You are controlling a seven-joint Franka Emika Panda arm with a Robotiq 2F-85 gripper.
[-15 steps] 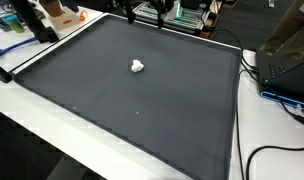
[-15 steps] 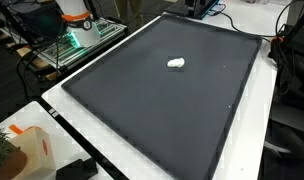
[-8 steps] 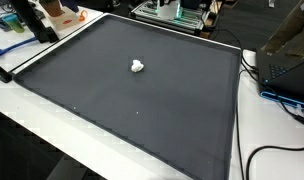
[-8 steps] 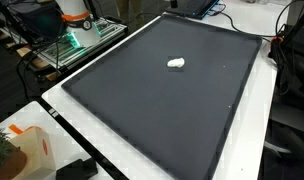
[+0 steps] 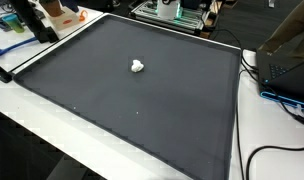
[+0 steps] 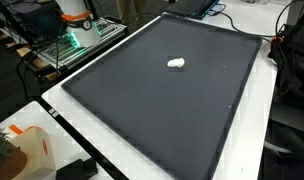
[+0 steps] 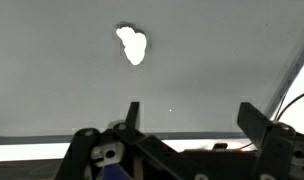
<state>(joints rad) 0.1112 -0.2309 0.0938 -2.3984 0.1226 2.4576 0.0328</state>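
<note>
Right now your claw (image 7: 192, 120) is spread fully wide w/ nothing in it, above the dark mat (image 7: 52, 80) on the bench. The white lump (image 7: 132, 45) lies on the mat ahead of the claw, well apart, approx. in line w/ one finger (image 7: 132, 112) rather than mid-gap. Its long axis points away from the claw, i.e. crosswise to the line btwn fingers.
</note>
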